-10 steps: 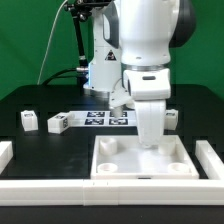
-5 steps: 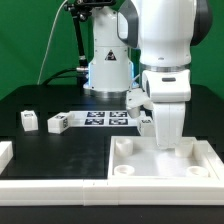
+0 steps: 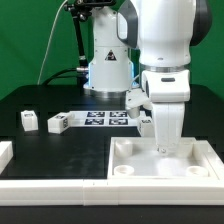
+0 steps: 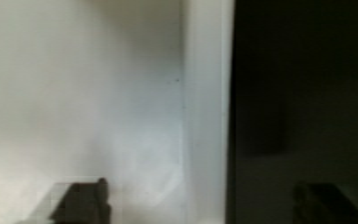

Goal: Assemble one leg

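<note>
The large white tray-shaped piece (image 3: 168,181) lies at the exterior view's right. My gripper (image 3: 163,147) is down on its far rim. In the wrist view the fingers (image 4: 80,202) stand wide apart with the tray's rim (image 4: 206,100) between them, one over the white tray floor and one over the black table. The gripper (image 4: 202,206) is open and holds nothing. Two small white legs with tags (image 3: 28,120) (image 3: 58,124) lie on the black table at the exterior view's left, far from the gripper.
The marker board (image 3: 104,118) lies behind the tray, between the legs and the arm. A long white bar (image 3: 50,186) runs along the front edge, and a short white piece (image 3: 5,152) is at the left edge.
From one second ago to half a second ago the tray and my gripper shifted together toward the exterior view's right. Since then my gripper's fingers have opened.
</note>
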`<state>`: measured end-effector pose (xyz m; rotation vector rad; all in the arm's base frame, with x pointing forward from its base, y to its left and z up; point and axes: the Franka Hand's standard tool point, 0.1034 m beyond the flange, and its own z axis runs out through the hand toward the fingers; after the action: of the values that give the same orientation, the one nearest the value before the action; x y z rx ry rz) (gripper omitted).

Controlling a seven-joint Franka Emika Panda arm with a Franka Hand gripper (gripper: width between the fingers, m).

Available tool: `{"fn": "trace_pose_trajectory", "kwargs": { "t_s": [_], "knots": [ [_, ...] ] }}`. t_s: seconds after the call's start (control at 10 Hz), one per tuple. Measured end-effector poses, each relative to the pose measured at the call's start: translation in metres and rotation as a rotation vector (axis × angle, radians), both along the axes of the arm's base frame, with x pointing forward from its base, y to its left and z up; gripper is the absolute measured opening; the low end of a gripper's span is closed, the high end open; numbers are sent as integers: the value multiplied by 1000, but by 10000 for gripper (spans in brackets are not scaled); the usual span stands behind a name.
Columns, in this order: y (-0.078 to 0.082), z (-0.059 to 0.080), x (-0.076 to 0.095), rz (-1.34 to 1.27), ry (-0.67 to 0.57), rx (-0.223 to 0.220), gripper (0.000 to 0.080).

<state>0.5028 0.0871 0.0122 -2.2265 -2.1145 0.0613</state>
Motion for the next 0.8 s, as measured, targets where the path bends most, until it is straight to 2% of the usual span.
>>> {"fn": "trace_pose_trajectory", "kwargs": {
  "t_s": [0.1, 0.2, 0.6, 0.8],
  "knots": [
    [0, 0, 0, 0, 0, 0, 585],
    [0, 0, 0, 0, 0, 0, 635],
    [0, 1, -1, -2, -1, -1, 648],
    [-2, 17, -14, -32, -6, -13, 648]
  ]
}}
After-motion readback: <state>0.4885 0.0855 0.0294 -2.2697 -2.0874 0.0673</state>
